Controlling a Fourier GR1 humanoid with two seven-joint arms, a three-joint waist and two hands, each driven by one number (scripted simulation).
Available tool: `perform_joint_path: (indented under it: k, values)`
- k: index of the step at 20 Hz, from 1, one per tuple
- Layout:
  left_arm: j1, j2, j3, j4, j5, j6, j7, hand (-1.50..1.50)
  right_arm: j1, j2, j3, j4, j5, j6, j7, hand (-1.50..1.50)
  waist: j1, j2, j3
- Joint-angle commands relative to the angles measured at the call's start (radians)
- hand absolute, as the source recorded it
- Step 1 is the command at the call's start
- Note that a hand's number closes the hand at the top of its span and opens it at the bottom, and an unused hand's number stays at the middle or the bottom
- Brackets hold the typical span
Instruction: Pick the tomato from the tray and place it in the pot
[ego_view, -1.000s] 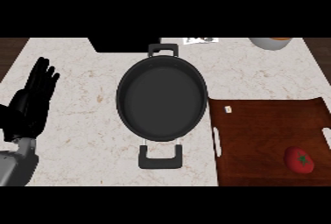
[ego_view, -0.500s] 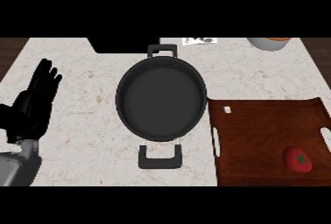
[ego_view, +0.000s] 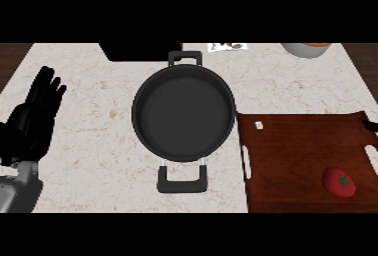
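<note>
One head view only, looking steeply down at the counter (ego_view: 96, 165) from above its near edge, facing away from the robot, close enough that the pot (ego_view: 184, 112) fills the middle

Bowl (ego_view: 307, 48), tray (ego_view: 295, 150) edge-cropped

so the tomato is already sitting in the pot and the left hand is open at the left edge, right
Not quite. The head view shows the tomato on the brown tray, near its lower right corner; the pot holds nothing. The rest is right: the left hand is open at the left edge.
</note>
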Motion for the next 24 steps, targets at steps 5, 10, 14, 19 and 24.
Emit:
perform_joint_path:
  k: [5,10,14,19,24]
  values:
    - [-0.013,-0.077,0.005,0.052,-0.073,-0.02,-0.027,0.0,0.029,0.101,0.005,-0.166,0.066,0.067,0.199,-1.5,0.0,0.003,0.001]
    - [0.002,-0.113,0.016,0.056,-0.11,-0.027,-0.037,0.0,0.069,0.176,0.006,-0.189,0.146,0.058,0.221,-1.5,0.001,0.003,0.001]
    - [-0.041,-0.116,0.031,0.074,-0.1,-0.06,0.004,0.0,0.072,0.189,-0.011,-0.203,0.22,0.044,0.292,-1.5,-0.001,0.003,0.001]
    - [0.026,-0.086,0.106,-0.048,-0.089,-0.104,0.064,0.0,0.063,0.244,-0.03,-0.139,0.309,0.052,0.219,-1.5,0.006,0.002,0.002]
    - [0.001,-0.127,0.101,-0.065,-0.142,-0.1,0.086,0.0,0.064,0.304,-0.055,-0.102,0.366,0.042,0.174,-1.5,0.004,0.002,0.002]
